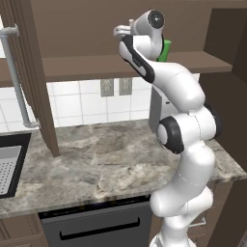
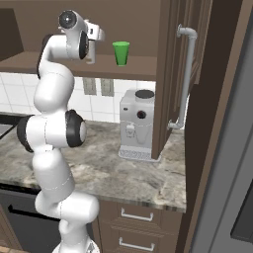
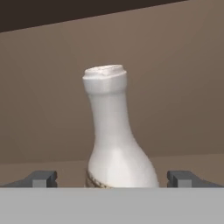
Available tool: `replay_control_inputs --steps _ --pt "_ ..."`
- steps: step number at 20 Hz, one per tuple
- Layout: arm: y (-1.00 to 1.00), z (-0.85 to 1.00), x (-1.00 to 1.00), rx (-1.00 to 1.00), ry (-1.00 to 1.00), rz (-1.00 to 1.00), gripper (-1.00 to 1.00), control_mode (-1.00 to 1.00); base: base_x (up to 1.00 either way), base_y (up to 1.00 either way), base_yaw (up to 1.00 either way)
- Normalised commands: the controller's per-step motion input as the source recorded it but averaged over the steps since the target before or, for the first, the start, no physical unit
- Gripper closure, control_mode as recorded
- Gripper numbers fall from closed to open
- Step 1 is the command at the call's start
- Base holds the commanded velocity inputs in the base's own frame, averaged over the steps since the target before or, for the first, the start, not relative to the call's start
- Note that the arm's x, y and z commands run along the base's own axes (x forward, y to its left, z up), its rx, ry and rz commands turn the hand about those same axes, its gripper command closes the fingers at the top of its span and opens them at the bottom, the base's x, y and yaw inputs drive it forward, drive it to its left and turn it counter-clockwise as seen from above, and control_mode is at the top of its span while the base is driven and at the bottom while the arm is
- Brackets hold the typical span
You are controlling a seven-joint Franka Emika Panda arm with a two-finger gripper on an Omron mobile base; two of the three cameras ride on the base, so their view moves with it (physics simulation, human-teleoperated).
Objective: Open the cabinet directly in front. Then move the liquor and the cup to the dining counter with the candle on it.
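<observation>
The cabinet stands open, its left door [image 1: 36, 82] and right door [image 2: 170, 74] swung out. On its shelf [image 1: 91, 65] stands the green cup [image 2: 120, 53], also seen behind the arm [image 1: 165, 50]. My arm reaches up onto the shelf to the left of the cup. The liquor [image 3: 111, 131], with a pale neck and a brownish band low on its body, stands upright close in front of the hand. My gripper [image 3: 113, 178] is open, one fingertip [image 3: 41, 178] on each side of the bottle and apart from it. The dining counter and the candle are out of view.
A grey coffee machine [image 2: 137, 126] stands on the marbled counter [image 1: 106, 164] under the shelf's right end. A black sink [image 1: 9, 164] is at the left. The open doors' long handles [image 2: 187, 79] jut out on both sides. Drawers [image 2: 136, 215] sit below.
</observation>
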Motion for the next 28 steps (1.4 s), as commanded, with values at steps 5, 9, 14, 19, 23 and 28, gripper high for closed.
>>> replay_control_inputs --steps 5,9,14,19,23,28 --pt "0.04 0.0 0.24 0.0 0.0 0.0 -1.0 -1.0 0.0 0.0 0.0" --pt "0.01 0.0 0.21 0.0 0.0 0.0 -1.0 -1.0 0.0 0.0 0.0" --pt "0.06 0.0 0.2 0.0 0.0 0.0 1.0 -1.0 0.0 0.0 0.0" --pt "0.0 0.0 0.01 0.0 0.0 0.0 1.0 -1.0 0.0 0.0 0.0" --pt "0.0 0.1 -0.13 0.0 -0.21 0.0 1.0 -1.0 0.0 0.0 0.0" --pt "0.0 0.08 -0.09 0.0 -0.18 0.0 1.0 -1.0 0.0 0.0 0.0"
